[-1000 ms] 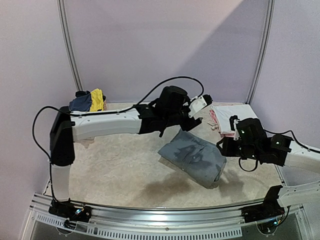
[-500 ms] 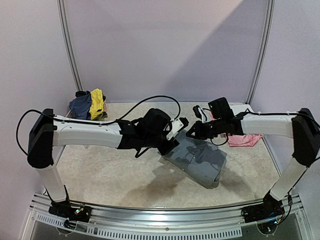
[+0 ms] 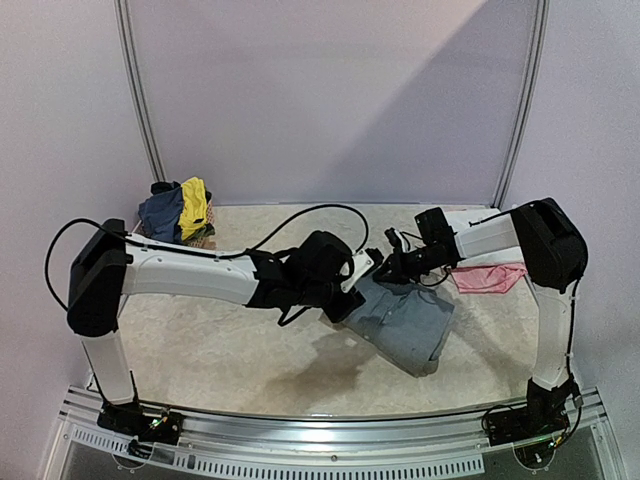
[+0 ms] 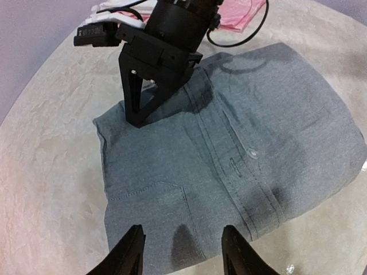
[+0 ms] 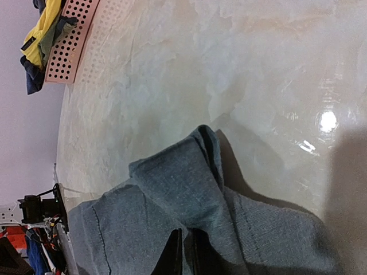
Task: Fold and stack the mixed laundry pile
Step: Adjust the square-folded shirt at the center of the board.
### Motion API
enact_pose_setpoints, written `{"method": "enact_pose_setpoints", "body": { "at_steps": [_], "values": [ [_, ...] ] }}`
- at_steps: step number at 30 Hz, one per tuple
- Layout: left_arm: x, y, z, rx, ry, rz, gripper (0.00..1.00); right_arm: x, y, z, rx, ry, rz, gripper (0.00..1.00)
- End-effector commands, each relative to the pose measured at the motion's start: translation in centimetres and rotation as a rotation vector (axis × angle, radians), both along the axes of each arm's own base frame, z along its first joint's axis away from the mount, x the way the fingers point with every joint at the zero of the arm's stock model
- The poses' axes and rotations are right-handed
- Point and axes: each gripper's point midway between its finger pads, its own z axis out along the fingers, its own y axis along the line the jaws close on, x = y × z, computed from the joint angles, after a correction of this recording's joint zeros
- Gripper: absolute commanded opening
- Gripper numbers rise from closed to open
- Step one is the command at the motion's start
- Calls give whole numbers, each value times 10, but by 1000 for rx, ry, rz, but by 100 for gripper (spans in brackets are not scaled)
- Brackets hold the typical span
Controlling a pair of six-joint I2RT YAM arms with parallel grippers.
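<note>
left claw [image 4: 182, 251]: standing spread, pinching nothing; hanging low over the near edge of the cloth, both prongs framing a patch of flat fabric and a dark shadow.
right claw [image 4: 139, 117]: pressed together, pinching a raised fold of grey fabric; slanting down, facing the left claw from the far side of the garment.
grey shirt [image 4: 246, 143]: lying folded on the table, directly beneath and ahead of the left claw, stretching from it across to the right claw; showing a button, a placket seam and a pocket seam upward; rising in a ridge at the right claw's tips, sagging flat to either side of them.
pink piece [image 3: 488, 279]: lying behind the right claw, partly under that arm's forearm; sitting well apart from the left claw, beyond the grey shirt.
basket [image 5: 67, 41]: pink and perforated, sitting far ahead of the right claw, well apart from both claws.
yellow garment [image 5: 41, 22]: draping over the basket's rim, far ahead of the right claw.
navy blue top [image 5: 33, 80]: hanging just beside the yellow garment at the same rim, far from the left claw as well.
table [image 5: 189, 74]: pale, marbled and glossy, spreading ahead of the right claw between the pinched fold and the basket; catching a bright glare spot off to one side of that claw.
</note>
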Motion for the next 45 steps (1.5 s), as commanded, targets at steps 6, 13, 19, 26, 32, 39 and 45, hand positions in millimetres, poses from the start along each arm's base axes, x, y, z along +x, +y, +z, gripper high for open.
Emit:
{"method": "enact_pose_setpoints", "body": {
  "at_steps": [6,13,19,26,32,39,45],
  "values": [
    [0,-34,-15,-40,36,-15,46,0,-3,-38,9,45,37,8],
    [-3,-44,-42,-1,70,-12,44,-2,-11,-51,8,61,32,7],
    [-22,-23,-95,81,112,35,42,-4,-13,-55,-2,64,30,6],
    [-30,-9,-138,107,163,77,41,-1,-13,-54,-2,59,21,5],
    [-36,-7,-131,62,168,114,41,1,-11,-51,-1,61,22,4],
    [-50,-17,-117,6,222,164,41,0,12,-52,-22,55,84,4],
    [-46,15,-125,9,196,321,41,-7,41,-59,-25,58,149,3]
  ]
}}
